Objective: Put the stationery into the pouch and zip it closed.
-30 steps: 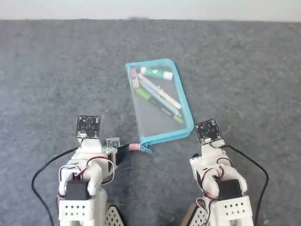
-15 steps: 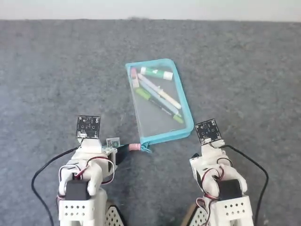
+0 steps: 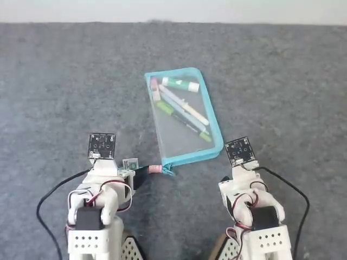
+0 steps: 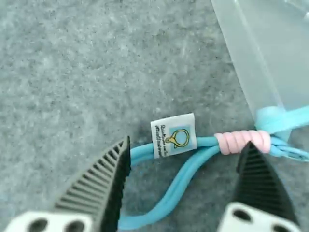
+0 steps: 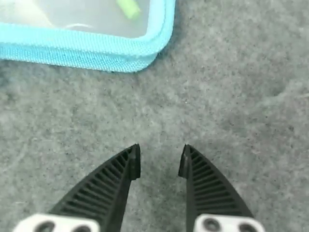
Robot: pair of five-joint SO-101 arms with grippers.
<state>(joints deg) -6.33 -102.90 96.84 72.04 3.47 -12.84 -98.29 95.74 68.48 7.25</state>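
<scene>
The pouch (image 3: 181,138) lies flat on the grey table (image 3: 65,81), near the middle and a little toward the far side. It is a clear sleeve with a teal border, set at a slant so its near short edge points toward the arms. The stationery (image 3: 181,108) sits inside it: a green-capped stick across the far end and several pens lying lengthwise beneath the clear face. From the pouch's near left corner a teal strap (image 4: 186,169) loops out across the table, bound by a pink wrap (image 4: 241,141) and carrying a small white tag (image 4: 174,134).

The left gripper (image 4: 187,147) hangs low over that strap with its fingers spread wide. One finger is on each side of the loop, and neither finger touches it. The right gripper (image 5: 161,150) is just off the pouch's near right corner, over bare table, its fingers parted by a narrow gap and holding nothing. In the right wrist view the teal edge runs as one unbroken band, but I cannot tell whether the zip is drawn fully home.

Black cables (image 3: 49,200) trail from the camera boards on the grippers to the near edge. Beyond the pouch the table runs open to a pale wall (image 3: 173,11) — wide bare surface to both sides as well.
</scene>
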